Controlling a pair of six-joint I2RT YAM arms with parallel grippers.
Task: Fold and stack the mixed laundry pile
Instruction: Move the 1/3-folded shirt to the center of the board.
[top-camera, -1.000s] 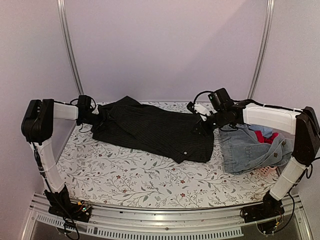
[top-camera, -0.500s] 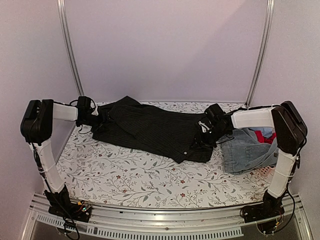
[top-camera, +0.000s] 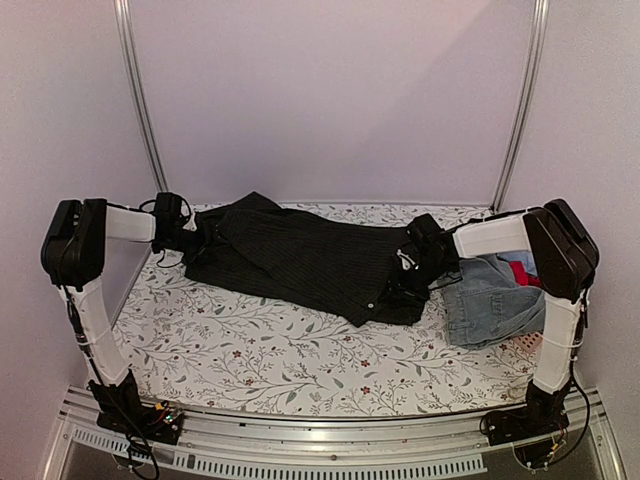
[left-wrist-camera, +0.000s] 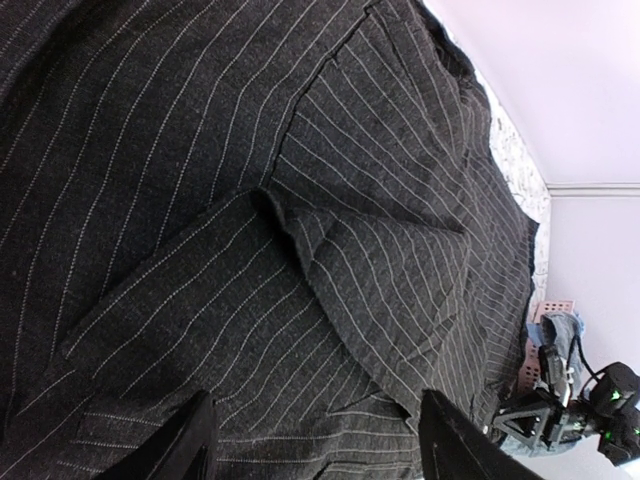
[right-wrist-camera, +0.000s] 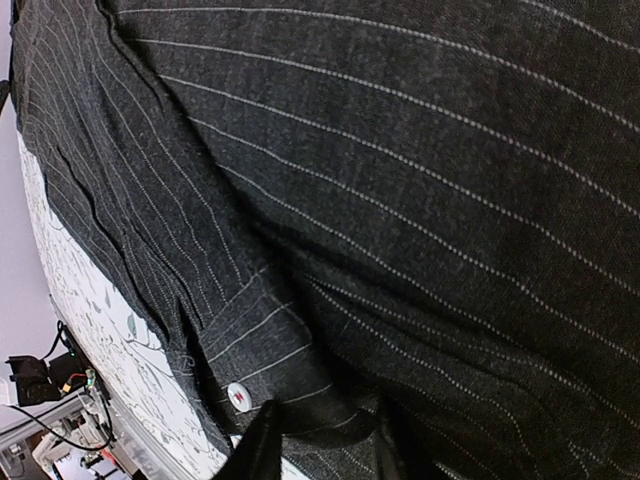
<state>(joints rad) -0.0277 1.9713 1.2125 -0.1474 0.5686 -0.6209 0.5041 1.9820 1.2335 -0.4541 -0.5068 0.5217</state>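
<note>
Your right pincer (right-wrist-camera: 322, 448) sits at the near right corner of the black pinstriped shirt (top-camera: 300, 255), its fingers either side of the hem just beside a white button (right-wrist-camera: 238, 395). Whether they have bitten the cloth you cannot tell. Your left pincer (left-wrist-camera: 320, 448) is at the shirt's opposite end, near the far left corner of the worktop (top-camera: 280, 350). It is released, jaws well apart, with striped cloth lying beyond them and nothing pinched that shows. The shirt lies opened out but rumpled along the far half of the worktop, with one panel creased over another, so no clean fold has been made in it. At the right edge the faded denim (top-camera: 490, 300) is heaped with a red garment (top-camera: 521, 272) tucked behind it, all unsorted. By my reading you are at the very beginning: no piece is folded and no stack has been started, and the shirt is the first item in hand.
</note>
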